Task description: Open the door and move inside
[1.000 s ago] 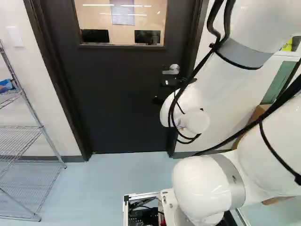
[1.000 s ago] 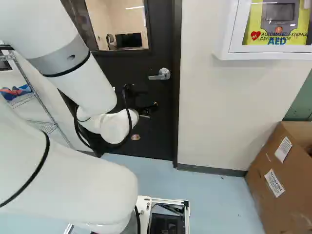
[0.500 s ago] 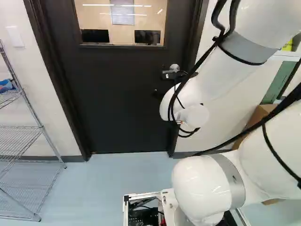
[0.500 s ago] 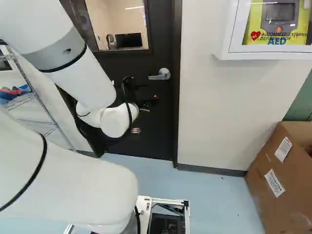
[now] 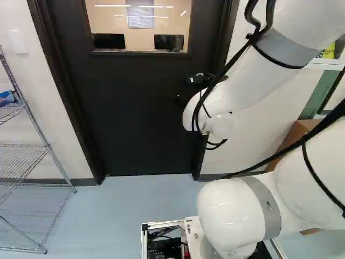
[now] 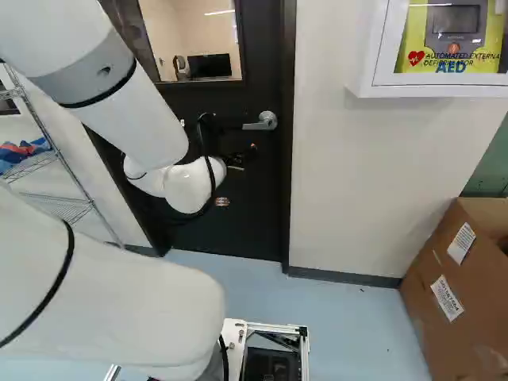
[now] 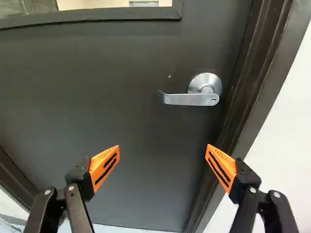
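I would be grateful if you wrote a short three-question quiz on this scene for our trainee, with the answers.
1. True or false: the door is closed.
2. Fill the gap: the jaws stand ____, not touching the lever handle.
3. In the right base view, what stands on the floor to the right of the door?
a) a wooden chair
b) a cardboard box
c) a blue bin

Key: 1 true; 2 open; 3 b

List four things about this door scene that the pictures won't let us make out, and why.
- Door handle: left base view, hidden behind black parts on the arm.
- Door's top: both base views, cut off above.
- Box's contents: right base view, opening cut off by the edge.
- What the blue bundle is: right base view, too small.
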